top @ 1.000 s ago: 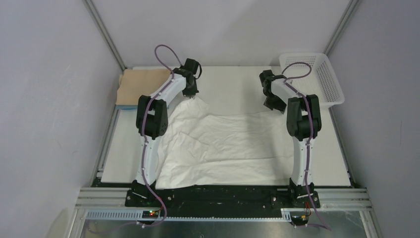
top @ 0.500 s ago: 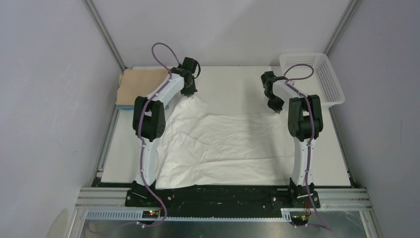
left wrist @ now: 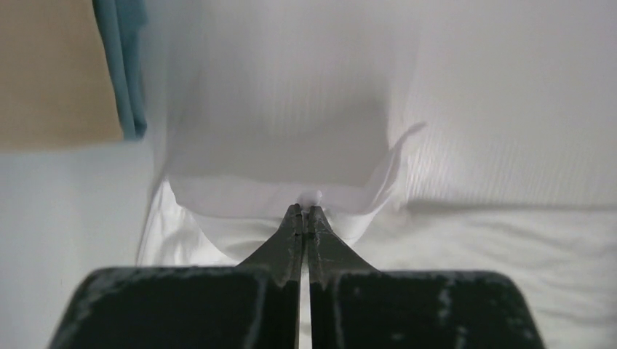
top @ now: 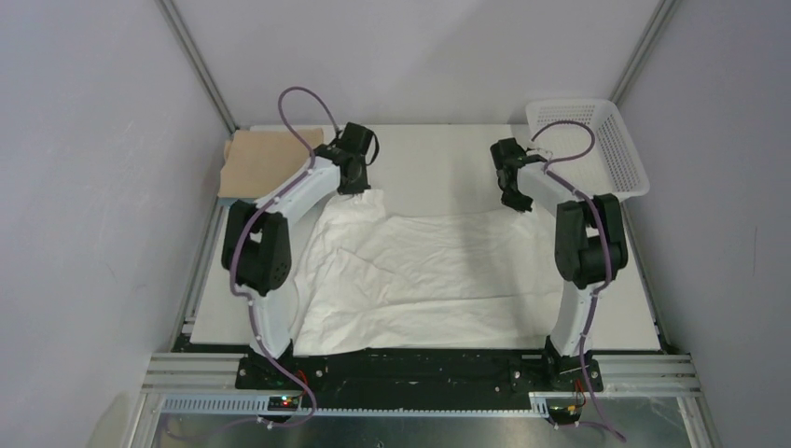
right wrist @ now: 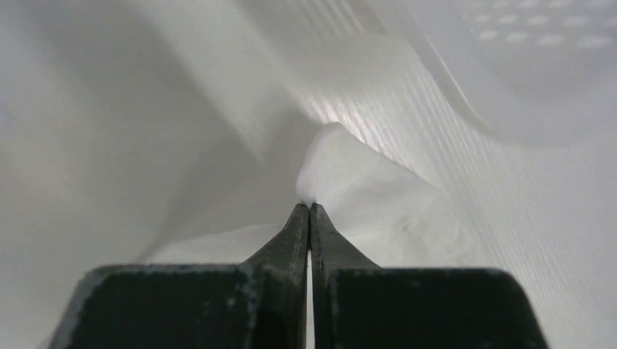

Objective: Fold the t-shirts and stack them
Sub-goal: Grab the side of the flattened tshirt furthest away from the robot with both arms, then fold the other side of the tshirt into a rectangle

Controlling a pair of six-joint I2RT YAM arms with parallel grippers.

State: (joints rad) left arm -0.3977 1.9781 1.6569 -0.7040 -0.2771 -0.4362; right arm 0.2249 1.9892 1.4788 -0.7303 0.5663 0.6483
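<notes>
So my left end effector [left wrist: 305, 209] and right end effector [right wrist: 306, 206] each pinch a far corner of the white t-shirt [top: 420, 271], which sprawls on the table [top: 448, 159] back toward my bases, wider than deep.

You have three shirts in view. One white shirt [top: 420, 271] lies across the middle of the table. One tan shirt [top: 266, 159] sits at the far left. One blue shirt [left wrist: 125, 65] shows only as a strip along the tan one's edge. You have one basket [top: 623, 154], at the far right, and one table [top: 448, 154]. You have two arms, the left arm [top: 280, 201] and the right arm [top: 571, 201]. You also have two grippers, one on each arm: the left gripper [left wrist: 306, 211] and the right gripper [right wrist: 306, 207].
</notes>
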